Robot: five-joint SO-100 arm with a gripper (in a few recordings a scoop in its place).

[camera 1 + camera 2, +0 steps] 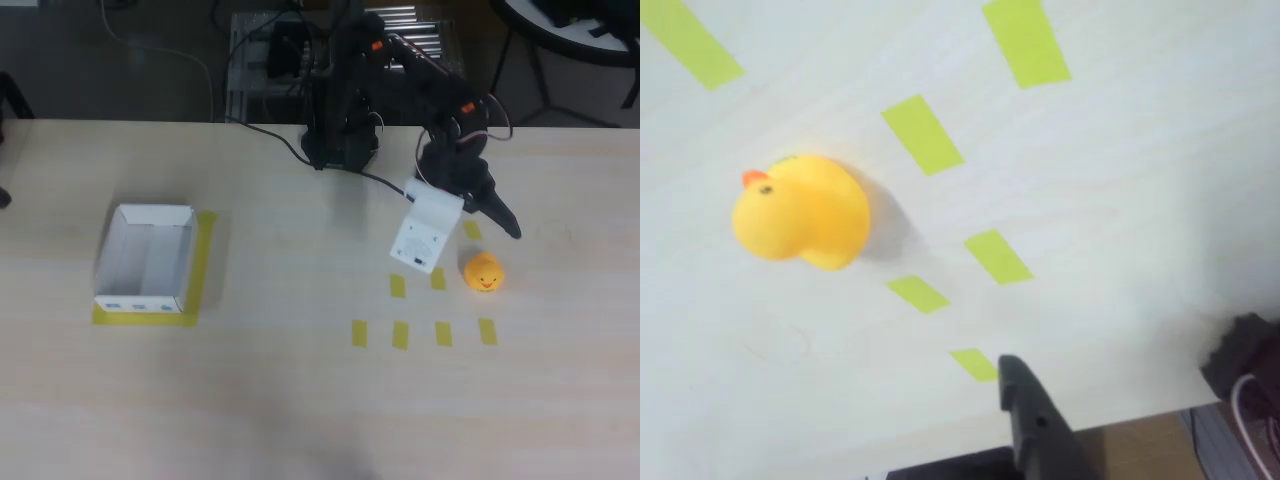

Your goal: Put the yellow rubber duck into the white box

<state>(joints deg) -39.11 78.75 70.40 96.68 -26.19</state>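
Note:
The yellow rubber duck stands on the table right of the middle in the overhead view, among short yellow tape marks. My gripper hovers just above and left of the duck, open, its white jaw on the left and its black finger on the right, with nothing between them. In the wrist view the duck sits at the upper left, apart from the black finger at the bottom edge. The white box stands open-topped at the far left of the table on a yellow tape outline.
Several yellow tape strips lie in rows around the duck. The arm's black base stands at the table's far edge with cables running off behind it. Bare tabletop lies between the duck and the box.

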